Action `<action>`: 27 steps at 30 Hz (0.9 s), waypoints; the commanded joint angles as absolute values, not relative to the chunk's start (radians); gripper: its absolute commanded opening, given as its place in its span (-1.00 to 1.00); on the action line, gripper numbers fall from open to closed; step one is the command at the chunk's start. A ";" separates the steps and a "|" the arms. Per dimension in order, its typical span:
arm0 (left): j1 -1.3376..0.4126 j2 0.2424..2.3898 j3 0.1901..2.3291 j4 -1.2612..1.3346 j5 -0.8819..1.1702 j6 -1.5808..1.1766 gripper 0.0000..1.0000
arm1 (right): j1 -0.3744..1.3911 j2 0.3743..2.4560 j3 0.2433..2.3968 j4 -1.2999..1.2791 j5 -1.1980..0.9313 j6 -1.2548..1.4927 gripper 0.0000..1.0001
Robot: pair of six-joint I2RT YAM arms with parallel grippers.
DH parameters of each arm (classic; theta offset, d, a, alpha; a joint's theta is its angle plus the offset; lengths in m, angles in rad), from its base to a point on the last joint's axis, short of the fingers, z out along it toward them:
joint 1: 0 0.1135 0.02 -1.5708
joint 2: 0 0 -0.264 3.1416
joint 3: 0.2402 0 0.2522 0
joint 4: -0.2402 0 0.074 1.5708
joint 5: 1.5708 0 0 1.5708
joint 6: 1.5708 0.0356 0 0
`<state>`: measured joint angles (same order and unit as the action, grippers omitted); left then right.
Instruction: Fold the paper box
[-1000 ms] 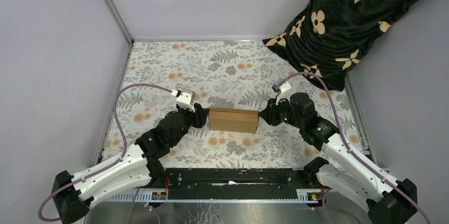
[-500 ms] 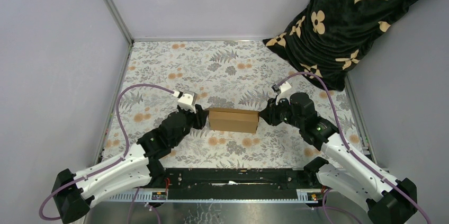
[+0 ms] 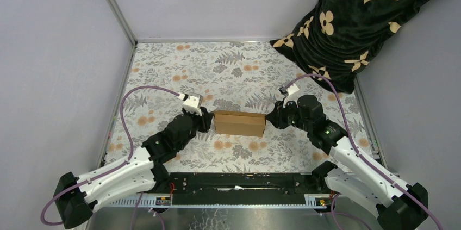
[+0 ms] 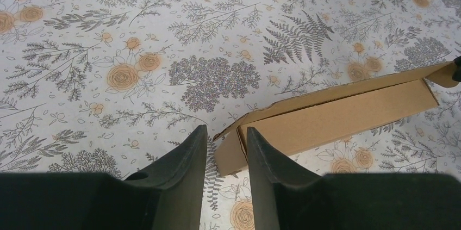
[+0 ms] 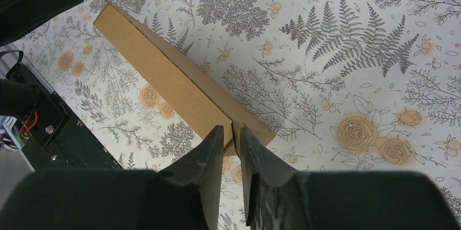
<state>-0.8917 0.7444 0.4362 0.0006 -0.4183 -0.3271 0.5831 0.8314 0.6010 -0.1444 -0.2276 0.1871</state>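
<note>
At the right end of the paper box (image 3: 240,123), the right gripper (image 5: 229,129) is nearly closed, pinching an end flap. The left gripper (image 4: 225,132) straddles the opposite flap, jaws partly apart. The box lies flat, central on the floral cloth (image 3: 217,67).

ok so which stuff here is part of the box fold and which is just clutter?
In the job: paper box; left gripper and right gripper, one at each end of it.
Just there: black patterned blanket in the far right corner; floral table cover; purple cables.
</note>
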 commanded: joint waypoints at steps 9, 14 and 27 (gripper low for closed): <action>-0.899 0.763 0.436 0.060 -0.449 -0.304 -0.23 | 0.595 0.833 0.602 -0.096 -0.223 0.178 -0.51; -0.899 0.779 0.442 0.068 -0.448 -0.296 -0.29 | 0.594 0.835 0.604 -0.093 -0.222 0.176 -0.51; -0.900 0.780 0.457 0.074 -0.439 -0.284 -0.31 | 0.595 0.833 0.606 -0.089 -0.221 0.175 -0.52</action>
